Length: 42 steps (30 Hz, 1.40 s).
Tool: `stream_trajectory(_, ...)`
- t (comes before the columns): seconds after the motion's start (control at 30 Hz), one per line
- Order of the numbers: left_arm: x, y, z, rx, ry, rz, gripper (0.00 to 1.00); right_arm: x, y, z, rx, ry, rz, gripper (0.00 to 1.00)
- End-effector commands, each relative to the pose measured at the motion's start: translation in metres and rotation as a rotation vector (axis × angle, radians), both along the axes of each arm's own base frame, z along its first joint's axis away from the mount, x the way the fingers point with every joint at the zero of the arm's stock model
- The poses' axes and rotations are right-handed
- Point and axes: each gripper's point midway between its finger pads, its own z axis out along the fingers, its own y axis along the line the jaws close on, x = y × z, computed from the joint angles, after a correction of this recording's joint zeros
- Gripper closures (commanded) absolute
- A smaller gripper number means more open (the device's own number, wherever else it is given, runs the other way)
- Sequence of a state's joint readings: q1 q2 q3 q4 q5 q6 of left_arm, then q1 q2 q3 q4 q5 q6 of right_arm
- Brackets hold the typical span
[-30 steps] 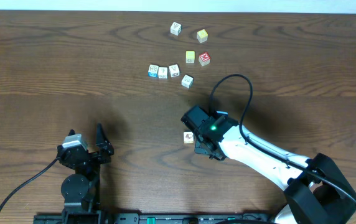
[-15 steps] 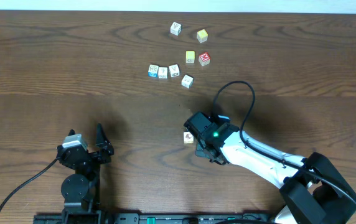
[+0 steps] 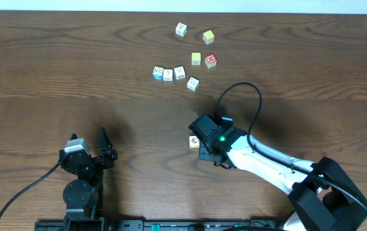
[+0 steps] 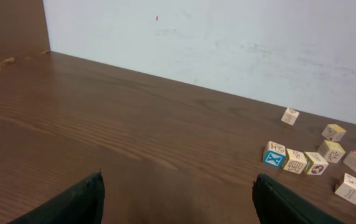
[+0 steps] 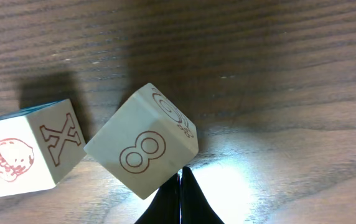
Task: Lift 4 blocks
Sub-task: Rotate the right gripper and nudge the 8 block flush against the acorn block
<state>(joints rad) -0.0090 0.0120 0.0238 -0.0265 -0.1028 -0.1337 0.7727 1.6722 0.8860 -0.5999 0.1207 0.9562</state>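
Nothing is seen up off the wood right now, so the lifting is judged as basically all still to do. At the lower left of the overhead view the left gripper (image 3: 88,142) is parked with its jaws spread wide and nothing between them. In the upper middle most of the blocks (image 3: 168,74) are sat in a loose cluster, mixed with yellow cubes (image 3: 196,58) and a red-topped cube (image 3: 210,61). Lower middle, the right gripper (image 5: 181,186) is pinched fully together on nothing. In its wrist view the tips are seen right at the bottom corner of the 8 cube (image 5: 142,155), with the X cube (image 5: 25,152) just beside it at the left. Loads of bare table (image 3: 42,64) is available at the left and between cluster and arms. The far edge is close behind the topmost block, so care is needed there.
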Motion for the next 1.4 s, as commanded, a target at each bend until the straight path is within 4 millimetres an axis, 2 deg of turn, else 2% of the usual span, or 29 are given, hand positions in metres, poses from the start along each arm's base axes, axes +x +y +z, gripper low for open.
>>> stream_trajectory(0.0, -0.001, 0.002, -0.019, 0.003, 0.058, 0.009, 0.23, 0.000, 0.006, 0.004, 0.020, -0.015, 0.023, 0.99)
stream_trajectory(0.7, -0.001, 0.002, -0.019, 0.003, 0.058, 0.009, 0.23, 0.004, 0.016, 0.006, 0.059, -0.034, 0.053, 0.99)
stream_trajectory(0.93, -0.001, 0.002, -0.019, 0.003, 0.058, 0.009, 0.24, -0.001, 0.020, 0.005, 0.075, -0.011, 0.085, 0.99)
stream_trajectory(1.07, -0.001, 0.002, -0.019, 0.003, 0.058, 0.009, 0.24, -0.009, 0.012, 0.003, 0.042, 0.027, 0.085, 0.99)
stream_trajectory(1.2, -0.001, 0.002, -0.019, 0.003, 0.058, 0.009, 0.24, -0.017, -0.007, 0.000, -0.043, 0.053, 0.075, 0.99)
stream_trajectory(1.37, -0.001, 0.002, -0.019, 0.003, 0.058, 0.009, 0.24, -0.010, -0.024, 0.002, -0.126, 0.013, 0.055, 0.99)
